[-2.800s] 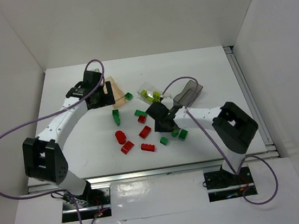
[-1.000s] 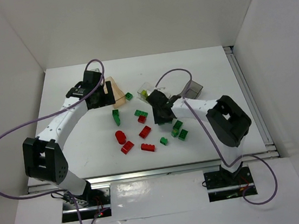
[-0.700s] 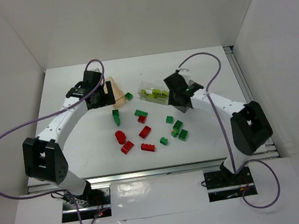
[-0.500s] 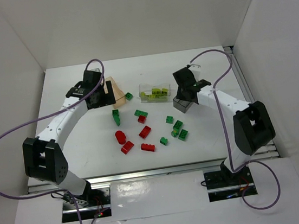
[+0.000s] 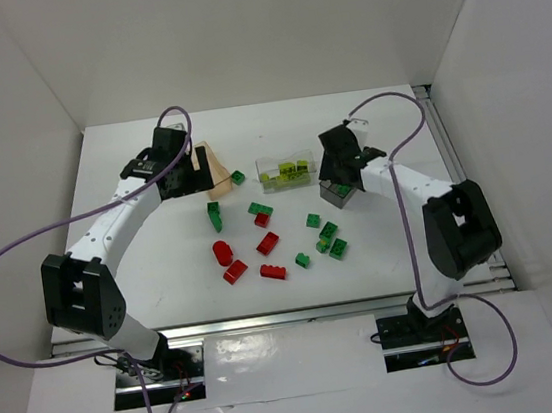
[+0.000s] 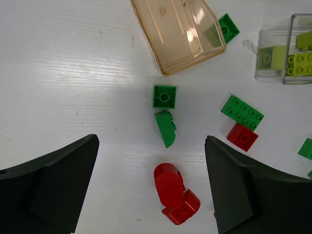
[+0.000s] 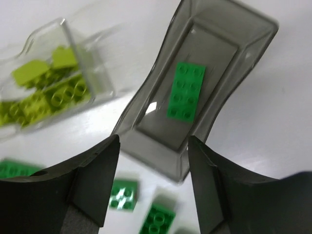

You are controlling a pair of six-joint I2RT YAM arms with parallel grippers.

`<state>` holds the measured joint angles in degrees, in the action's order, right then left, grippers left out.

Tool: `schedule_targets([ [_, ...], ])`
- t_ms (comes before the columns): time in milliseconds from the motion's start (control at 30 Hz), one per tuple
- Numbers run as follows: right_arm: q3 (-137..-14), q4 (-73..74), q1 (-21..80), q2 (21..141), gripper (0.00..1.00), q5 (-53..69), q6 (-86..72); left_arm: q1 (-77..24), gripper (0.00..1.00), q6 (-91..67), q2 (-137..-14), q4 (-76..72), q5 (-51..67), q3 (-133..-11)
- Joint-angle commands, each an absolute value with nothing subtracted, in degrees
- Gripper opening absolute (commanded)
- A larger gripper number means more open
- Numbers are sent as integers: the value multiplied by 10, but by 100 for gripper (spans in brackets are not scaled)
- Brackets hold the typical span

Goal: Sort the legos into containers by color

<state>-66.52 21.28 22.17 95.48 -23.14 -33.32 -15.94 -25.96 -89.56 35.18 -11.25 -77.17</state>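
In the grey box (image 7: 229, 53), upper right of the right wrist view, we find one dark green brick (image 7: 186, 91) lying flat. The clear box (image 7: 90, 68), at upper left of that view, holds several yellow-green bricks (image 7: 56, 95); we see none of that colour loose. The peach box (image 6: 178, 34), at the top of the left wrist view, appears empty.

We judge the job well short of done: about five red bricks (image 5: 267, 243) and some eight green bricks (image 5: 328, 229) lie on the table (image 5: 174, 279). The right gripper (image 7: 152, 146) hangs over the grey box, jaws parted, holding nothing. The left gripper (image 6: 151, 142) is spread wide above the table, empty.
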Motion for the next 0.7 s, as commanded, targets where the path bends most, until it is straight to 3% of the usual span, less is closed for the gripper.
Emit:
schedule_targets([
  [0, -631, 235, 259, 868, 65, -239, -342, -159, 99, -270, -897, 355, -112, -795],
  [133, -531, 258, 308, 791, 65, -208, -376, -159, 99, -270, -908, 355, -112, -795],
  [267, -493, 294, 337, 770, 82, -182, -434, -159, 99, -270, -913, 355, -106, -795],
  [667, -489, 209, 337, 870, 82, -148, -415, -159, 99, -270, -908, 350, -106, -790],
])
